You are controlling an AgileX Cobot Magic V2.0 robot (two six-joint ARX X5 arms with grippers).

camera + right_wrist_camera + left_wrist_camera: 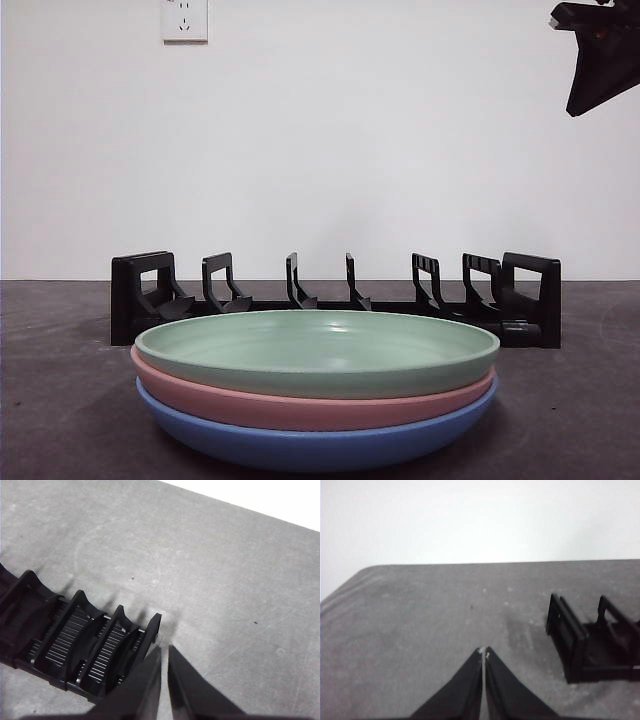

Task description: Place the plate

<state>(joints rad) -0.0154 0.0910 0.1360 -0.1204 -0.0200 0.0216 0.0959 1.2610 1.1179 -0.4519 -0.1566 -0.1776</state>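
Three plates: a pale green shallow plate [318, 350] tops a stack, resting on a pink plate [300, 405] and a blue plate [310, 445], near the front edge of the dark grey table [60, 400].
Rack: a black slotted plastic dish rack [335, 298] stands just behind the stack, all its slots free.
Left gripper [484, 652]: jaws pressed together, holding nothing, over bare table beside one end of the rack.
Right gripper [165, 650]: jaws nearly together with only a thin slit between them, holding nothing, above the rack's other end; likely the black tip at the front view's top corner.
Step in hand: judging by the untouched stack, the first reach for the green plate has not begun.
Doing it well: open the jaws wide, take only the top rim so the pink plate stays down, then tip the plate upright and lower it squarely between two dividers.
Front view only: the plates and their order; neither wrist view shows them.
Wrist views only: the ribbed floor of the rack, the table's far rounded corner and how each pair of jaws stands.
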